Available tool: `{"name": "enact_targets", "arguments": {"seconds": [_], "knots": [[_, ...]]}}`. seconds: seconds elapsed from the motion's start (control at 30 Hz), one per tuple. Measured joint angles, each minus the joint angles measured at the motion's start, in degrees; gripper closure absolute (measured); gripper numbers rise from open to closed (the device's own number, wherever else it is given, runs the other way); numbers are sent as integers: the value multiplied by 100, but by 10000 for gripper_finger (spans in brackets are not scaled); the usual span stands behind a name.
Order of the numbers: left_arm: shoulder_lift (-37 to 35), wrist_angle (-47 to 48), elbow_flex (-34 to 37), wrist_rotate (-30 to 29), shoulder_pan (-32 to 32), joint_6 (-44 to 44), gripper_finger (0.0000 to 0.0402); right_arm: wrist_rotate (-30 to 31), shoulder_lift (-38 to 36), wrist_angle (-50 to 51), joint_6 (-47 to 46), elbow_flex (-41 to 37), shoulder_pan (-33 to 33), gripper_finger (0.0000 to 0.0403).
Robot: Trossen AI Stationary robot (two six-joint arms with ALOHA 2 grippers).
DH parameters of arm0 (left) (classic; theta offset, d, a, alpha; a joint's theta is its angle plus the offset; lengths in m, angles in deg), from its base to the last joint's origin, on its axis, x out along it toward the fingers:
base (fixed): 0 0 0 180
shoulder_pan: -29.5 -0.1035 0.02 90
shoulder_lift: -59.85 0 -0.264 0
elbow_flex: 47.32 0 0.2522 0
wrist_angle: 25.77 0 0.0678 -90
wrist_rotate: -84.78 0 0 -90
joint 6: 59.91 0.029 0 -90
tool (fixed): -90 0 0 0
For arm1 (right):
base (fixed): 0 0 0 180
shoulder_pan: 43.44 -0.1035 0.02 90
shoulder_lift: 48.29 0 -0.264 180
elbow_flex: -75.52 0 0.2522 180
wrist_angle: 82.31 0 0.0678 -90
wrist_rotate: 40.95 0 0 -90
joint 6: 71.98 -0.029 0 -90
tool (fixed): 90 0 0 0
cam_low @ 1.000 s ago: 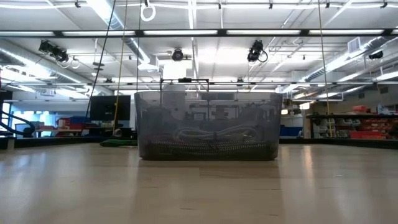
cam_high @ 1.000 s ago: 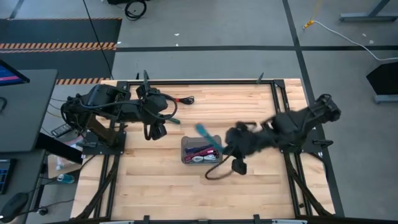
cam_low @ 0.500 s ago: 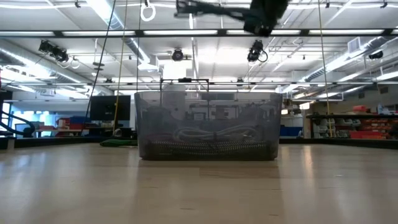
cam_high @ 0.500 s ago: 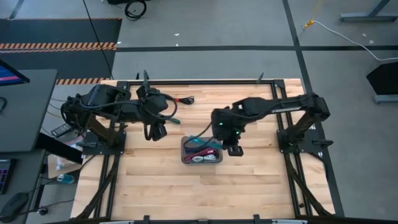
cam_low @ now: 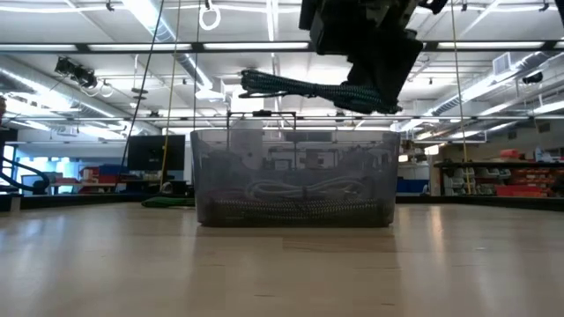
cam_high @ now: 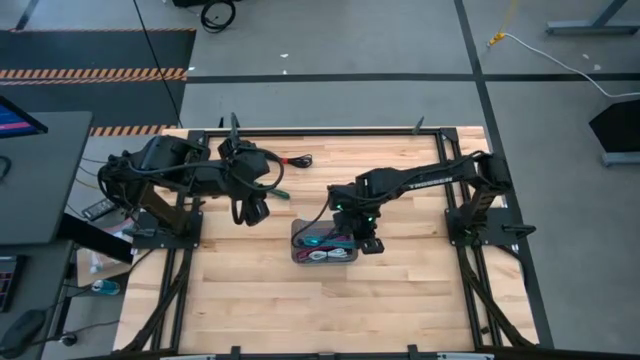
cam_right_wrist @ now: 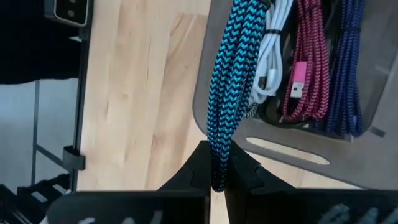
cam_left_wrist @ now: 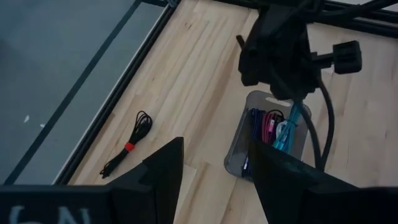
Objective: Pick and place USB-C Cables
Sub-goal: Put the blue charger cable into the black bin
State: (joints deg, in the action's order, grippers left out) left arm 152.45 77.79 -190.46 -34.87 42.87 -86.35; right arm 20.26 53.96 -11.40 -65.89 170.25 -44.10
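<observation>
Over tray (cam_high: 297, 246), right pincer (cam_right_wrist: 216, 182) clamped on teal cable (cam_right_wrist: 225, 93), left pincer (cam_left_wrist: 214, 165) apparently open nr table edge.

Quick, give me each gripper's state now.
Left gripper: open, holding nothing.
Right gripper: shut on the teal cable above the tray.

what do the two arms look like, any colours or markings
Both arms are matte black, jointed, with loose black cables looping alongside. The right arm carries pale lettering on its long link; the left arm is bulkier with tangled wiring. Each wrist ends in two dark, flat, angular fingers.
</observation>
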Motion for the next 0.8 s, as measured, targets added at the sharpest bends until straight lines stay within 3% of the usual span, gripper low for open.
{"name": "enact_targets", "arguments": {"seconds": [0.8], "knots": [[0, -2, 0, -5, -2, 4, 216, -136, 182, -806, 168, -4, 213, 385]]}}
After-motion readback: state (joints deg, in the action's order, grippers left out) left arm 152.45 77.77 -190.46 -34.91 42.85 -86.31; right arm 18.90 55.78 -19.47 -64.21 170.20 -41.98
